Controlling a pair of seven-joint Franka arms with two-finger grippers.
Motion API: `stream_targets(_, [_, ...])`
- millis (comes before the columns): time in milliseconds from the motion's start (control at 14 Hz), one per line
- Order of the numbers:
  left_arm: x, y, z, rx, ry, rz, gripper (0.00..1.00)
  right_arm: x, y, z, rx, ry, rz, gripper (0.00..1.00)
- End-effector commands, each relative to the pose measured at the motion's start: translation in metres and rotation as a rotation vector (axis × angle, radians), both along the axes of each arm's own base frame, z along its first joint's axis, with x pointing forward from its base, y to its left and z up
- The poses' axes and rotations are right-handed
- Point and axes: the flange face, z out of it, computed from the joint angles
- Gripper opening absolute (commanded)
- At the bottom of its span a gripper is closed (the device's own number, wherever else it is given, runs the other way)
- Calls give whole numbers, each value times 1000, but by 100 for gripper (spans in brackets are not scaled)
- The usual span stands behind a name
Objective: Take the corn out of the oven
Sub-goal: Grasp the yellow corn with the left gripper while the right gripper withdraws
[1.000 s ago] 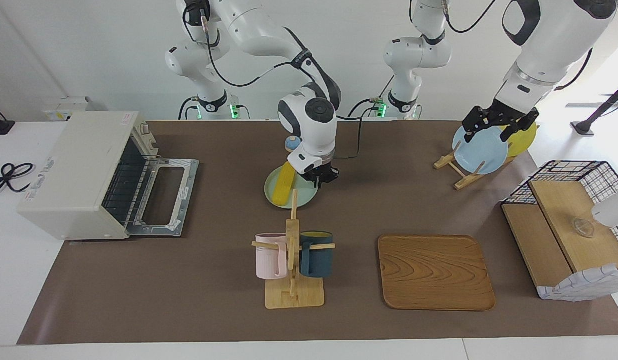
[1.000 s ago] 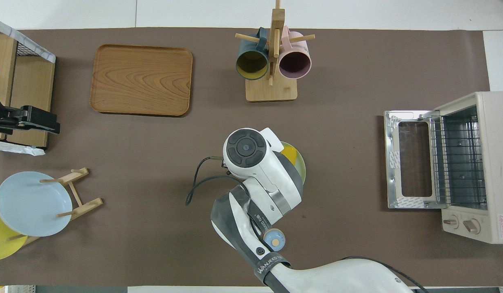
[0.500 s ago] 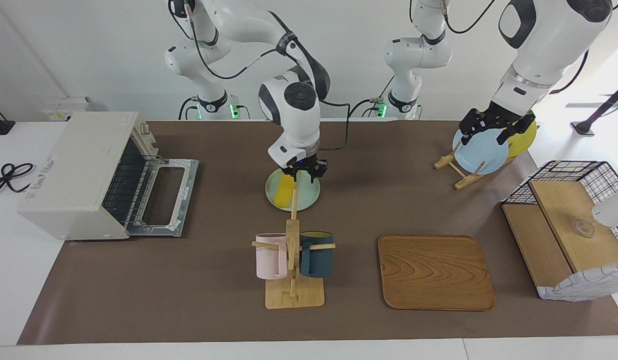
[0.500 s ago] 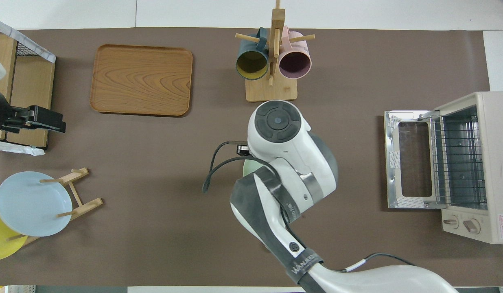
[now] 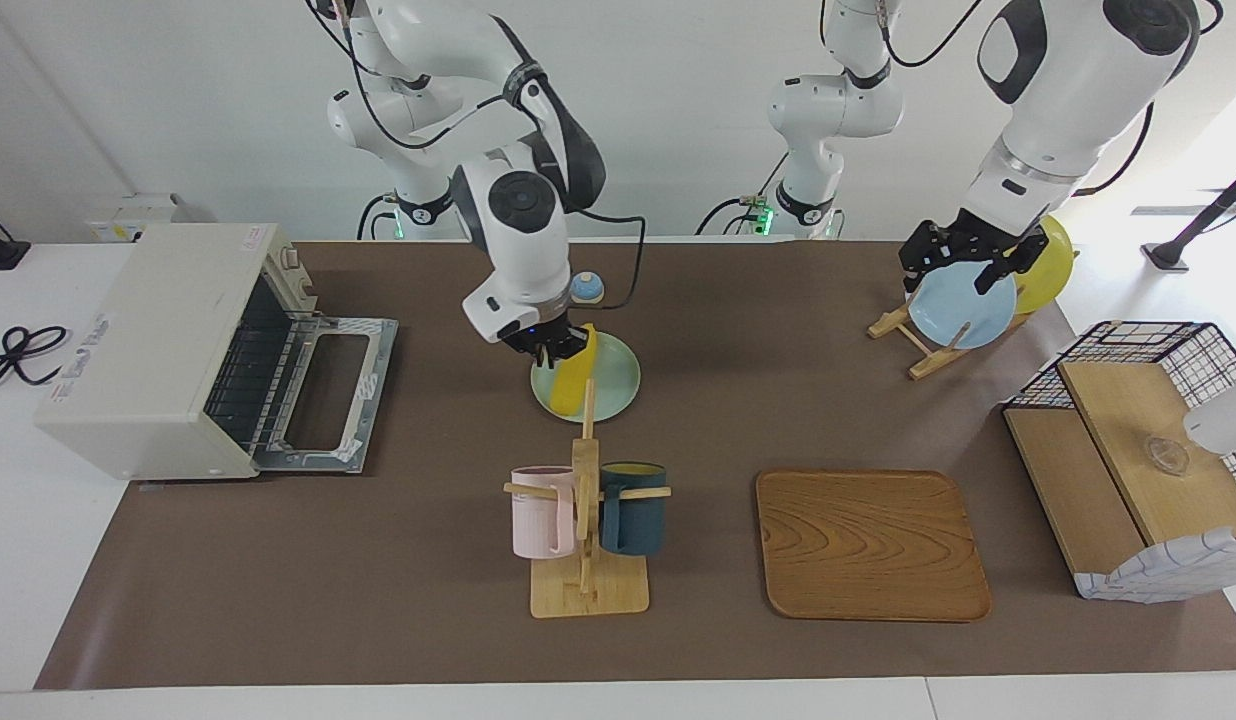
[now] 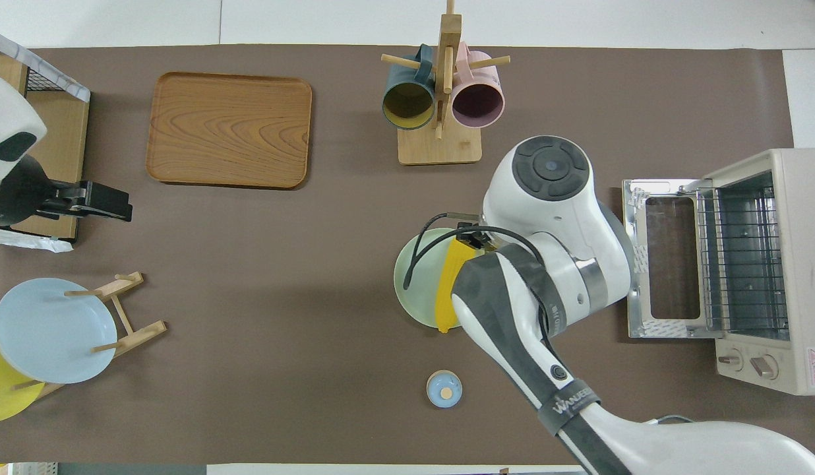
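On the pale green plate point(image 5: 613, 385) near the middle of the table lies the corn point(image 5: 574, 382), its long body across the dish. Above the plate's edge toward the oven hangs the right gripper point(image 5: 550, 346); whether its fingers are spread I cannot tell. Toward the right arm's end stands the oven point(image 5: 168, 345), door folded down. Near the plate rack point(image 5: 923, 335) hovers the left gripper point(image 5: 968, 262), fingers spread.
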Motion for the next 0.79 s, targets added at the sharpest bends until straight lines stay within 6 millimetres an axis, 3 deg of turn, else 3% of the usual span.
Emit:
stream_targets(0, [-24, -74, -32, -39, -19, 13, 100, -22, -36, -8, 5, -15, 27, 0])
stream_targets(214, [-31, -153, -76, -114, -6, -8, 100, -20, -69, -10, -67, -22, 60, 0])
stream_targets(429, [-52, -223, -122, -141, -15, -72, 100, -22, -92, -20, -95, -32, 56, 0])
stream_targets(571, [-48, -249, -145, -148, -13, -85, 100, -28, -92, -29, -91, -52, 58, 0])
stream_targets(714, [-53, -302, -180, -150, 12, -89, 100, -29, -94, -30, -92, -55, 56, 1])
